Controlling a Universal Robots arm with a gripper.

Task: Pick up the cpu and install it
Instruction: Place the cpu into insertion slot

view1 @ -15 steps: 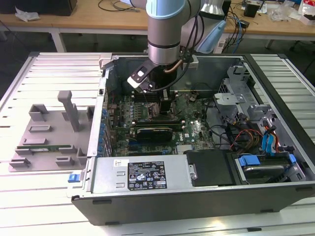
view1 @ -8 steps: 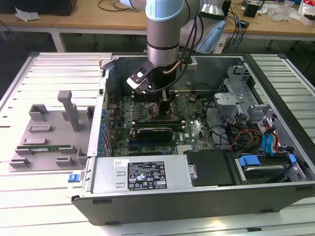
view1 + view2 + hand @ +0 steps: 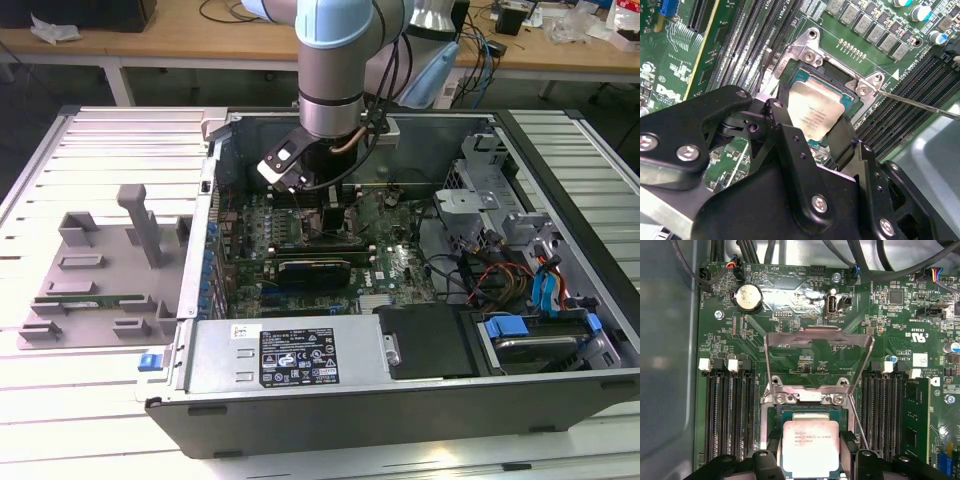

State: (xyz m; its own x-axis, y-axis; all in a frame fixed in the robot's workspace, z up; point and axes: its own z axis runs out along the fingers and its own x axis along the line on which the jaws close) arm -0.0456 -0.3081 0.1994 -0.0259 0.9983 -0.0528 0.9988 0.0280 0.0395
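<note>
Second wrist view looks down past the black jaws, which are closed on the cpu [image 3: 820, 112]. One pad [image 3: 785, 125] presses on each of two opposite edges, so the silvery top and the underside go untouched. The chip hangs tilted over the open socket [image 3: 837, 80], its far edge lowest and close to the recess. Whether that edge already touches, I cannot tell.

In the first wrist view the cpu [image 3: 810, 447] sits squarely in line with the socket [image 3: 805, 411], between two banks of memory slots [image 3: 730, 415]. That pose reads as lining up for seating rather than carrying. The metal load plate [image 3: 819, 333] stands flipped up on its hinge, away from the jaws. The thin retaining lever [image 3: 920, 105] is swung out to the side. Both must be clear for the chip to go in, and they are. One memory stick [image 3: 917, 415] is seated in a slot near the socket, apart from the jaws.

Exterior view shows the arm [image 3: 335, 70] reaching straight down into the open computer case [image 3: 400, 410]. The case lies on its side on the slatted counter [image 3: 80, 400], so the board faces up. A grey parts holder [image 3: 110, 270] rests just beside it, on the exterior view's left. I judge the pick-up done and the installing under way, with the chip not yet released.
</note>
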